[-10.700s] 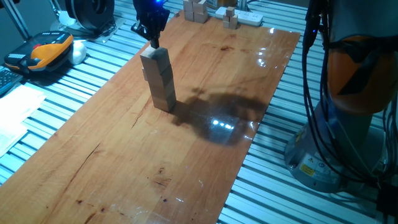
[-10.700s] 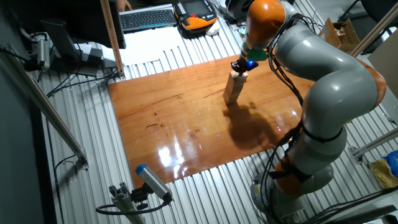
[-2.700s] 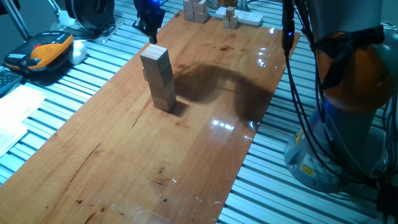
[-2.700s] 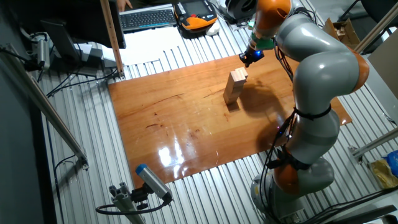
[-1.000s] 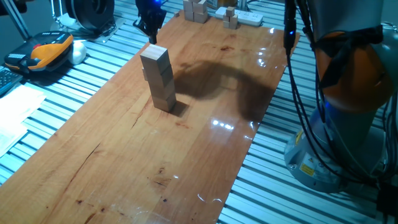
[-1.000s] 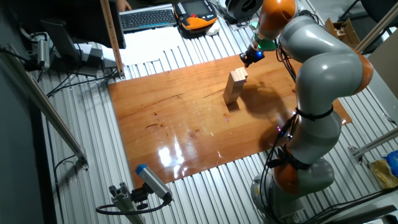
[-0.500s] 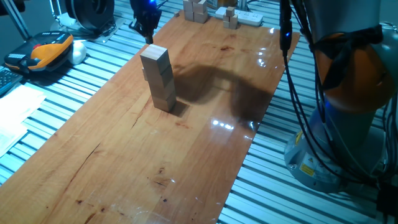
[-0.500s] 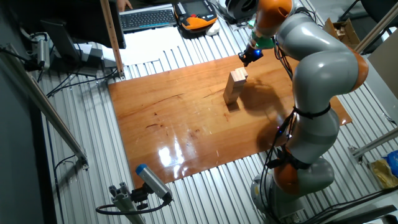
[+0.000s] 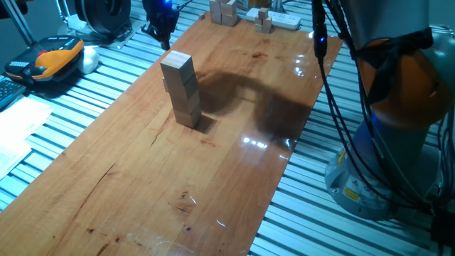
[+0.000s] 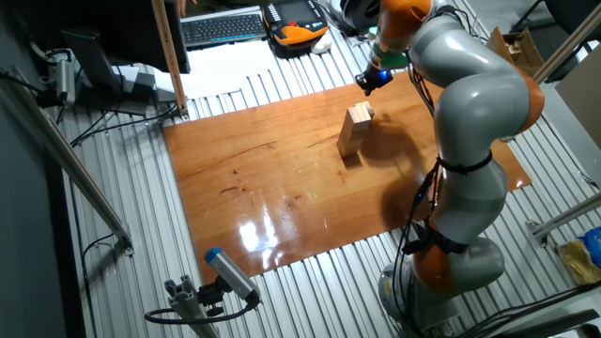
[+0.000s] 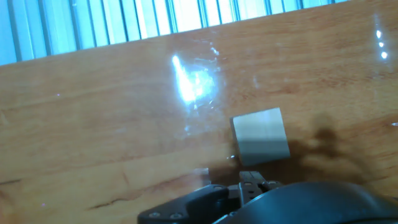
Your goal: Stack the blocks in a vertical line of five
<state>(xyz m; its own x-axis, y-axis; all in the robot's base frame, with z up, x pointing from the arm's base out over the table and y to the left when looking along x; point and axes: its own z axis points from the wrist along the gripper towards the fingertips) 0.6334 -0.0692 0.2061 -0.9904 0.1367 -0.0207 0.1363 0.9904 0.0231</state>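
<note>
A tall stack of pale wooden blocks (image 9: 182, 91) stands upright on the wooden board (image 9: 213, 178), also seen in the other fixed view as the stack (image 10: 354, 130). I cannot count its cubes. My gripper (image 9: 163, 41) hangs beyond the stack's top, toward the board's far left edge, apart from it and holding nothing. In the other fixed view the gripper (image 10: 365, 84) sits just above and behind the stack. The hand view looks down on the top block (image 11: 260, 136), with the gripper (image 11: 252, 180) at the bottom edge, its fingers together.
Small wooden blocks (image 9: 225, 11) and a white power strip (image 9: 281, 20) lie at the board's far end. An orange-and-black handset (image 9: 51, 57) rests on the slatted table at left. The robot's base (image 9: 398, 135) and cables stand at the right.
The gripper has drifted a little leftward, away from the stack's top toward the board's edge. The stack has not moved.
</note>
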